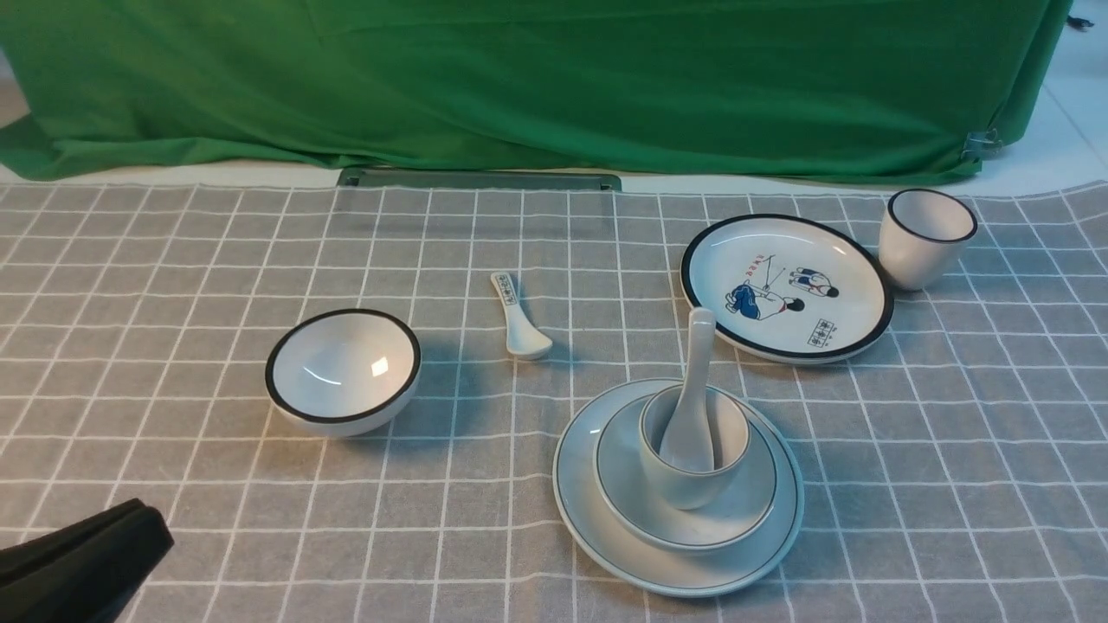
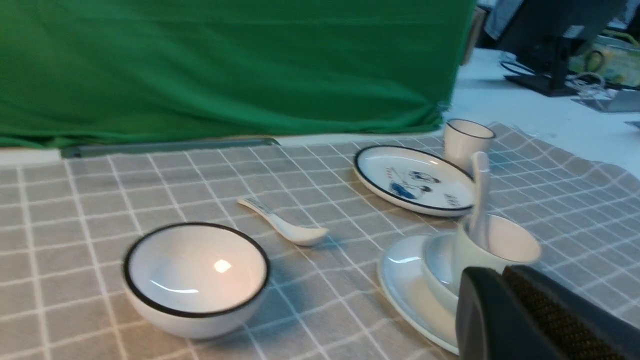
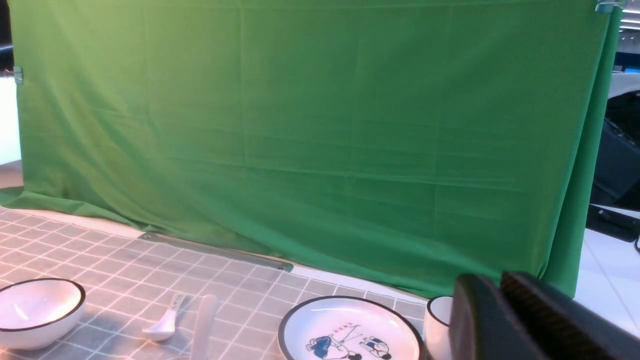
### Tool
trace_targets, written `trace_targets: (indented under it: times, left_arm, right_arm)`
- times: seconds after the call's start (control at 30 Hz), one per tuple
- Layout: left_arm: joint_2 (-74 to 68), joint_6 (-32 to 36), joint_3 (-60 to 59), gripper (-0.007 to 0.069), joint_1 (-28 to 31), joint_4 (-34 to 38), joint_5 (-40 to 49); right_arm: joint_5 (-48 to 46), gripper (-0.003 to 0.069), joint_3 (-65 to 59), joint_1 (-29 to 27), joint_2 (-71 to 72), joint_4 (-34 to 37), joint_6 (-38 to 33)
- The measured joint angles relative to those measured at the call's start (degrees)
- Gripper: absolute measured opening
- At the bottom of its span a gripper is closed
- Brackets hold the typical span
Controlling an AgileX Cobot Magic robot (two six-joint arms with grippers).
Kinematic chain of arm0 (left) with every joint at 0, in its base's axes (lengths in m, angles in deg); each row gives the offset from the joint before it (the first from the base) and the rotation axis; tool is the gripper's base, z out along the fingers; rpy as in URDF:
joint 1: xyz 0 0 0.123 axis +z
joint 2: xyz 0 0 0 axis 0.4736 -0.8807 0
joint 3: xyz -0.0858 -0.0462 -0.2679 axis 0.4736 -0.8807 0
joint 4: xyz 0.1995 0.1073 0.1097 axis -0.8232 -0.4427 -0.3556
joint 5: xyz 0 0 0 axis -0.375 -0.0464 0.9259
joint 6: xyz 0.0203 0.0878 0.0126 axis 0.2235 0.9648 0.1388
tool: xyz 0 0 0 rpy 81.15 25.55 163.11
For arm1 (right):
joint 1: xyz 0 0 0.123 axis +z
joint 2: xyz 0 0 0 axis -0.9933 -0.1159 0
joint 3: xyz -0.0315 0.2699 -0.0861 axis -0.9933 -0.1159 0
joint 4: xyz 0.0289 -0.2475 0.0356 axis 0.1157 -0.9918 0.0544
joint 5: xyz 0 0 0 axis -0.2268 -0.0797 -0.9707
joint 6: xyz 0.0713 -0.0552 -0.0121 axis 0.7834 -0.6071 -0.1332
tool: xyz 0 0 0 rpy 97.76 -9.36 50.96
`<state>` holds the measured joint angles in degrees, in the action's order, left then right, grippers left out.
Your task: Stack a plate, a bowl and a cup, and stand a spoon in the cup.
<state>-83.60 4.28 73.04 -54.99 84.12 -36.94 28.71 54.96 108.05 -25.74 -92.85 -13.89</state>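
The spoon [image 1: 691, 400] stands bowl-end down inside the cup [image 1: 695, 459], its long axis close to upright and leaning a little, so that the handle tip rises above the cup's rim and tips toward the far side of the bench [image 1: 173, 242], toward the cartoon plate [image 1: 786, 286]. In the left wrist view the spoon's [image 2: 480, 197] handle rests against the far part of the cup's [image 2: 492, 252] rim. The cup sits in the middle of the bowl [image 1: 688, 506], and the bowl sits centred on the plate [image 1: 678, 484], which lies flat on the checked grey cloth at the near middle of the bench, slightly to the right.

Beyond the stack and to its right lies the cartoon plate, with the black-rimmed cup [image 1: 926, 237] upright just beside its far right edge. To the left of the stack, well apart, is the black-rimmed bowl [image 1: 344, 370], mouth up. Between that bowl and the cartoon plate lies the printed spoon [image 1: 519, 318], flat on the cloth, its scoop toward the robot and its handle pointing away.

The left tool [image 1: 82, 558] shows only as a dark shape at the near left corner, touching nothing; its fingers lie together. The right tool [image 3: 530, 320] is seen only in its own wrist view, raised and clear of everything, fingers slightly apart and holding nothing. A green curtain [image 1: 554, 78] hangs behind the bench.
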Motion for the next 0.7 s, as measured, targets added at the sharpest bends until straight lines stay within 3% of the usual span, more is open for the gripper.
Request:
trace_targets:
  times: [0.1,0.27,0.43,0.7]
  left_arm:
    - [4.56,12.63,-5.08,0.0013,10.81,8.44,-4.63]
    - [5.71,16.17,-11.03,0.0013,22.87,9.34,-6.99]
    - [5.76,16.29,-11.43,0.0013,26.95,8.61,-1.39]
    - [5.76,16.65,-11.45,0.0013,27.7,8.0,1.16]
  right_arm:
    - [0.0,0.0104,0.0,0.0,0.0,0.0,0.0]
    - [0.0,0.0117,0.0,0.0,0.0,0.0,0.0]
    - [0.0,0.0129,0.0,0.0,0.0,0.0,0.0]
    - [0.0,0.0144,0.0,0.0,0.0,0.05,0.0]
